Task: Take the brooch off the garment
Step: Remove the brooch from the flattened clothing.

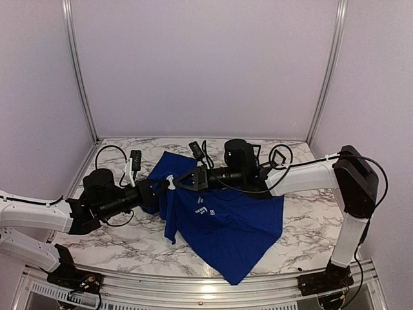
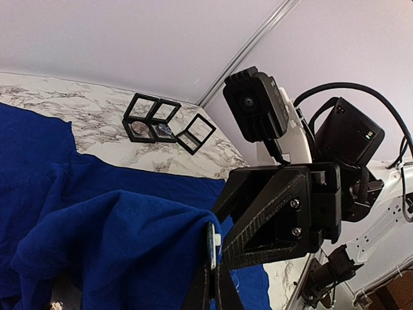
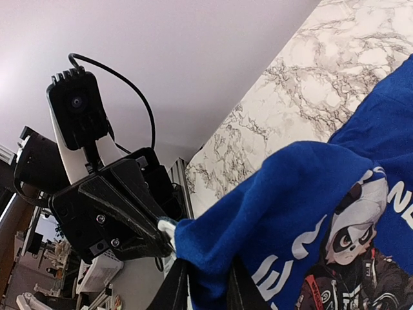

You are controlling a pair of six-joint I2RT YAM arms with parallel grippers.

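The royal-blue garment lies spread on the marble table, with one fold lifted between the two arms. Its panda graphic shows in the right wrist view. The brooch is a thin disc seen edge-on with a small white piece, sitting at the tip of that fold. My left gripper is shut on it. My right gripper faces it from the other side, its fingers clamped round the blue cloth just behind the brooch. From above, both grippers meet tip to tip.
Black-framed display cases stand on the marble near the back wall, one more beside them. Loose black cables curl by both arms. Enclosure walls close the sides and back, and a metal rail runs along the front edge.
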